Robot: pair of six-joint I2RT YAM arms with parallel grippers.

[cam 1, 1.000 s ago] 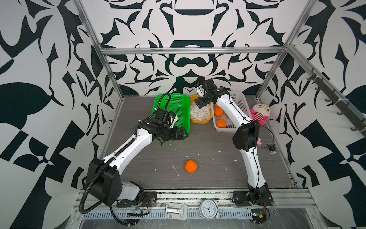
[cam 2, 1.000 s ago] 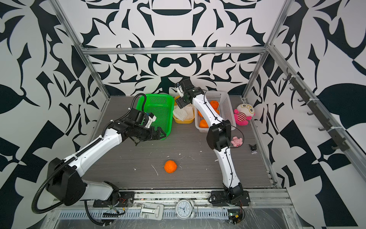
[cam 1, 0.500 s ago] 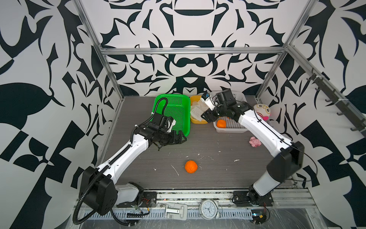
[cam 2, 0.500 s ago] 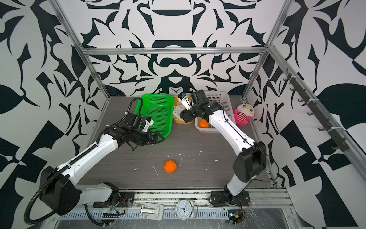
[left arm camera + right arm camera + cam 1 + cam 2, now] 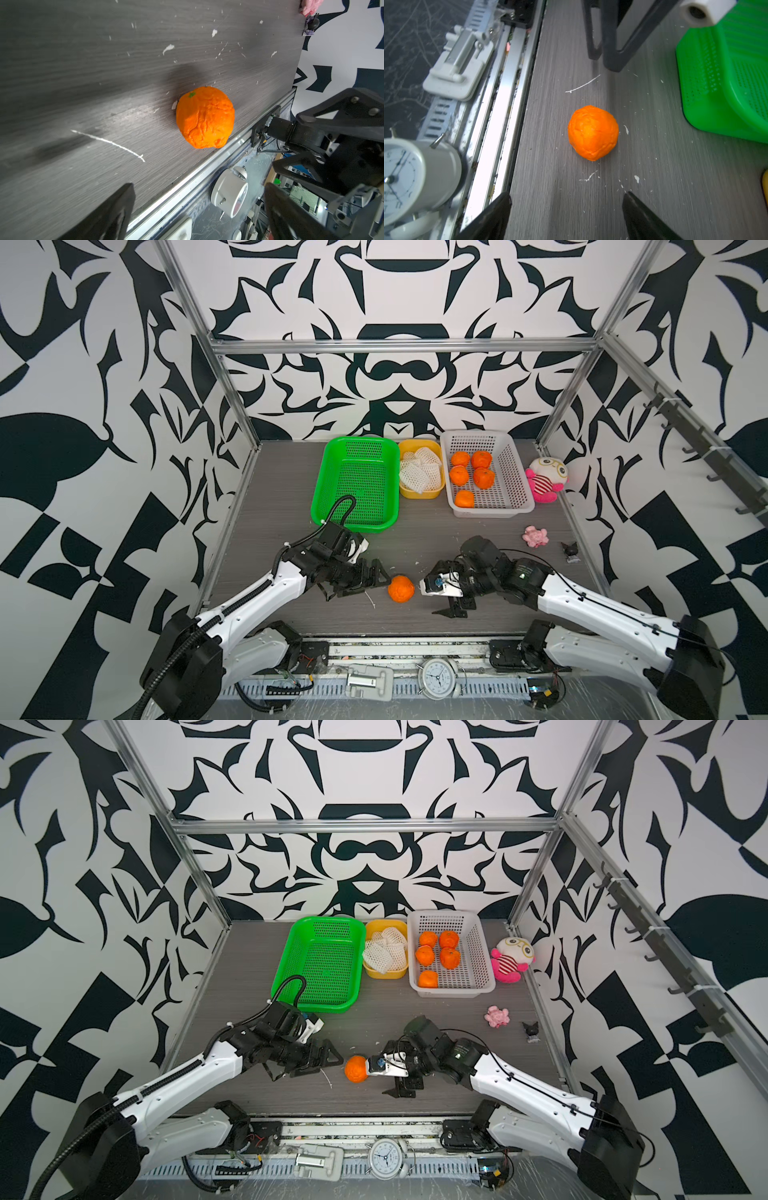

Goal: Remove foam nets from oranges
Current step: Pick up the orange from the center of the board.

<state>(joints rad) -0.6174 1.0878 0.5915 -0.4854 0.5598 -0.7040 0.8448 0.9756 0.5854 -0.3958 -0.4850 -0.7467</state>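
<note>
Bare orange (image 5: 401,588) on desk (image 5: 286,489) between left tool (image 5: 198,187) and right tool (image 5: 566,195), both wide, empty.
Centre right tool around orange, close gently to avoid rolling, lift toward white basket (image 5: 514,472).

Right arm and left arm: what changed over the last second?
The right gripper swung from the yellow tub at the back to the front, beside the loose orange; the left gripper moved forward toward it too. Both are open, holding nothing. Orange and tub stayed put.
</note>
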